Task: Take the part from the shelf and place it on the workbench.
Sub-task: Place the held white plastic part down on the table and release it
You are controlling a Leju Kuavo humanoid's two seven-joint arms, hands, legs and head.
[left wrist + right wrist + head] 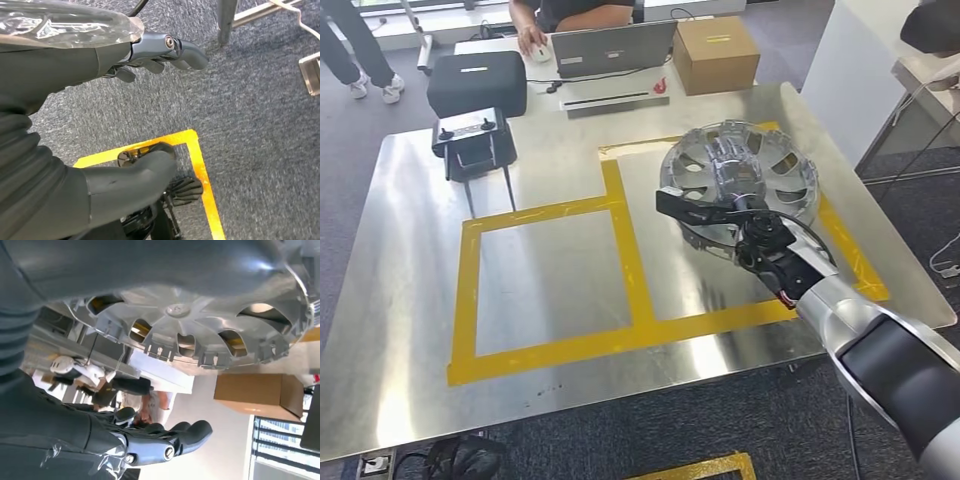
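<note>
Scene: a metal workbench [410, 300] seen from the robot's head, marked with yellow tape [622, 240] into two squares, side by side.

Task's thing: a silver wheel cover [743, 175], a round hubcap with spokes and cut-out windows. It lies in the right-hand taped square, toward the bench's far right corner, seemingly flat on the surface.

Right hand [712, 212]: over the near rim of the wheel cover, dark fingers stretched out straight toward the bench's far side. In the right wrist view the hand [166, 440] is spread flat, with daylight between it and the cover's ribbed rim [181, 347]. It seems to hold nothing; contact with the rim cannot be ruled out from the head view.

Left hand [151, 55]: hanging at the robot's side above grey carpet, fingers apart and loosely extended, nothing in it.

Handling: likely thin moulded plastic, light, fairly stiff but able to flex and crack at the small clips around the rim. The glossy face looks slippery. The best hold is probably the outer rim or through a window between spokes.

Task progress: the part appears already set on the bench.

Rest: at the far edge, a black case [476, 82], a handheld controller on a stand [473, 140], a laptop [613, 48], a cardboard box [715, 52]; a seated person's hand [529, 40] beside a mouse.
</note>
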